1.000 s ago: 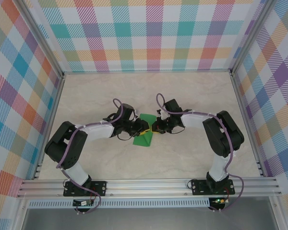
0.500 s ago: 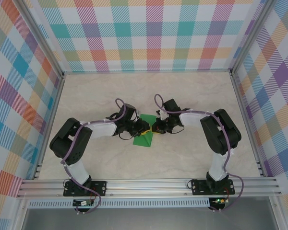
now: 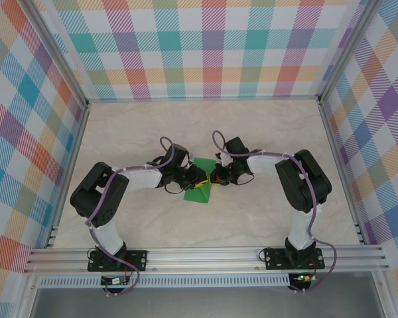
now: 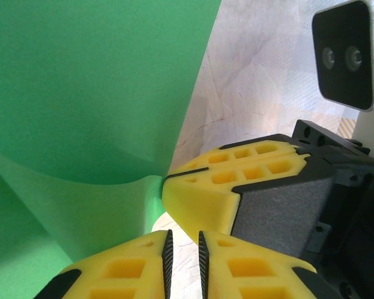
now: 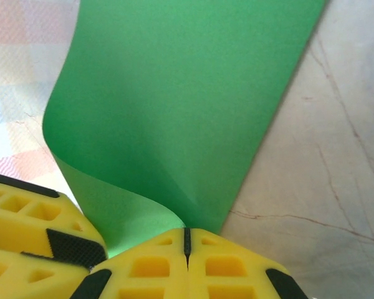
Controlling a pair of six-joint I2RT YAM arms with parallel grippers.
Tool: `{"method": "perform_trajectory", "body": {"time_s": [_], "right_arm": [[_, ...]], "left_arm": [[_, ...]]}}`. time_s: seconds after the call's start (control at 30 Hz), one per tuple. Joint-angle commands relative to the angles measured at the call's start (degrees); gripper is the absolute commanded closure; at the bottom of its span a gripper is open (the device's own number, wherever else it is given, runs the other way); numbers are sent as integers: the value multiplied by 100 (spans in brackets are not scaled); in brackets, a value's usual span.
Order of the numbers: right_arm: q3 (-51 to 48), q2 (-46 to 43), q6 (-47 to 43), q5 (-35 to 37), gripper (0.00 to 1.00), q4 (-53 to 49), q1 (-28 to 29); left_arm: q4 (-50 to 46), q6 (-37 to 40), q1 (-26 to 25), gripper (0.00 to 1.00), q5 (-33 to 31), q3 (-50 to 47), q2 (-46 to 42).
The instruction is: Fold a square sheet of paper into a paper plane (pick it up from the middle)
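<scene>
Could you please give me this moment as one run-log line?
bright-green creased sheet of paper: curled up off marble table | right hand: pinching its fold, shut | left hand: slightly open, alongside

My overhead view is bright and evenly lit from above, with only faint, soft shadows on the pale marble-patterned tabletop (image 3: 265, 218) and no glare. Up close on both wrist views, the thin bright-green sheet of paper (image 4: 93, 81) looks sharp and in focus. It is darker where it curls under, while the pastel checked wall (image 5: 12, 56) behind it washes out pale and blurred.
</scene>
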Motion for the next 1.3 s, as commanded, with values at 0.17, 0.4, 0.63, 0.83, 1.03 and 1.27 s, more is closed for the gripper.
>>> {"method": "perform_trajectory", "body": {"time_s": [0.17,0.4,0.63,0.83,1.03,1.27], "right_arm": [[190,105,-143,57,99,-160,-31],[260,153,-187,55,99,-189,-31],[323,219,-223,65,99,-253,-29],[314,228,-223,99,99,-287,-29],[314,245,-237,103,99,-316,-31],[349,280,-249,110,99,-335,-30]], "left_arm": [[44,47,-32,80,5,-76,144],[28,43,-30,80,-31,-130,160],[31,32,-32,81,-53,-205,151],[38,27,-32,81,-64,-240,169],[46,28,-32,81,-63,-260,178],[48,29,-32,81,-61,-263,202]]}}
